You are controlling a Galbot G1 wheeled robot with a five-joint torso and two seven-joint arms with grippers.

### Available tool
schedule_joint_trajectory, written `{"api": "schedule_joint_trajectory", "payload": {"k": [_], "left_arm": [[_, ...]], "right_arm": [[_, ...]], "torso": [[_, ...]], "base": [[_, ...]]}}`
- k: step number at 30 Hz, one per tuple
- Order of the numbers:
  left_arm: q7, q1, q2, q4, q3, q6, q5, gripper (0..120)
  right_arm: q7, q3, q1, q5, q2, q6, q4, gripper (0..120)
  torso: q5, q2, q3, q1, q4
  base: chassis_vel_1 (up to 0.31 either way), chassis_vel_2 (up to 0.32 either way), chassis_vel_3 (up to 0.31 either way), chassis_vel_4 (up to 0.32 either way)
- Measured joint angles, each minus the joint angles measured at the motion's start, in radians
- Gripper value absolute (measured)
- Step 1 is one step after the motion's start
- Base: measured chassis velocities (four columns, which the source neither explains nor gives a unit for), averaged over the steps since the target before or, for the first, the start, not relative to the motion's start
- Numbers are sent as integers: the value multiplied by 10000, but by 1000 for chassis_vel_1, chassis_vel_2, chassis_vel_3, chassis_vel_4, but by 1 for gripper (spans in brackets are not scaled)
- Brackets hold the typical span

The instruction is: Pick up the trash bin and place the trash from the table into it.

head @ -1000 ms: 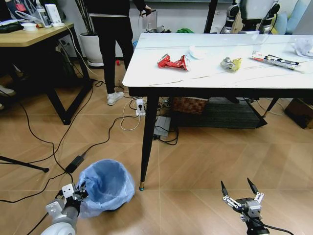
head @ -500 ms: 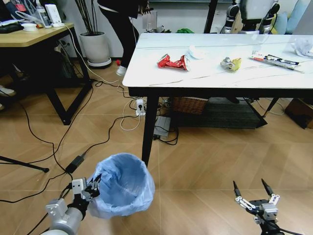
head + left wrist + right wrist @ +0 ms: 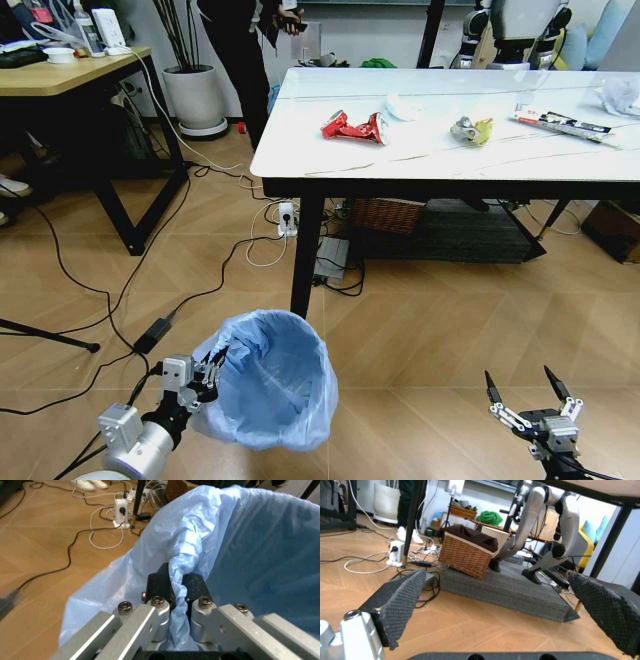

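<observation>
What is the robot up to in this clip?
The left gripper is clamped on the rim of the small round bin lined with a crinkled light-blue plastic bag, holding it near the white marble-look table. A crushed red can and other litter lie on top. The right gripper hangs open, low and empty.

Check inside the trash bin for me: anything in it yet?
Inside the trash bin, held at its rim by the left gripper, only crinkled blue liner shows. Its bottom is hidden.
</observation>
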Motion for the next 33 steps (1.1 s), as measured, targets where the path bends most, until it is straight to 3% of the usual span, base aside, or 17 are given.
{"api": "schedule_joint_trajectory", "payload": {"k": [5,12,20,33], "left_arm": [[-173,667,-202,-806,227,426,-1103,0],[-253,790,-20,-1131,298,459,-1523,0],[-2,954,165,-1116,321,-321,-357,0],[72,1012,254,-874,895,-848,495,0]], "right_arm": [[-16,10,-141,-90,41,15,151,100],[-18,46,-262,-143,61,38,266,100],[-12,87,-378,-197,198,118,430,100],[3,158,-618,-358,492,260,656,100]], "torso": [[1,0,0,0,1],[1,0,0,0,0],[0,0,1,0,1],[-1,0,0,0,-1]], "base": [[0,0,0,0],[0,0,0,0],[0,0,0,0],[0,0,0,0]]}}
